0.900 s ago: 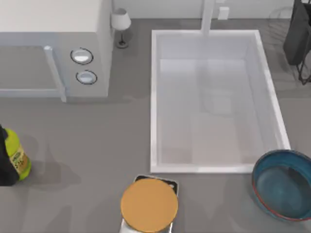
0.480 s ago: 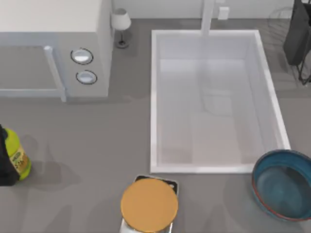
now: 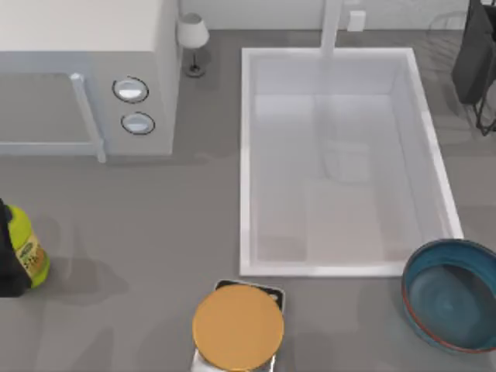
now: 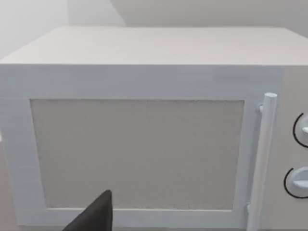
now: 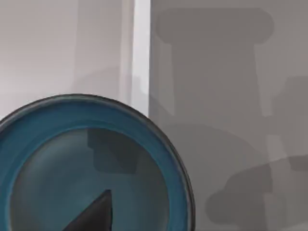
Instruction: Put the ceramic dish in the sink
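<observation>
At the counter's [image 3: 155,217] near right corner, the dish [image 3: 452,304] sits outside the sink [image 3: 246,155]; rigid, slick, breakable, best pinched at its rim. End effector state cannot be told.

The right arm [image 3: 474,58] is out of the top view. One dark fingertip of the left gripper [image 4: 94,216] pokes up at the bottom of its wrist view, and one of the right gripper [image 5: 94,214] likewise.
</observation>
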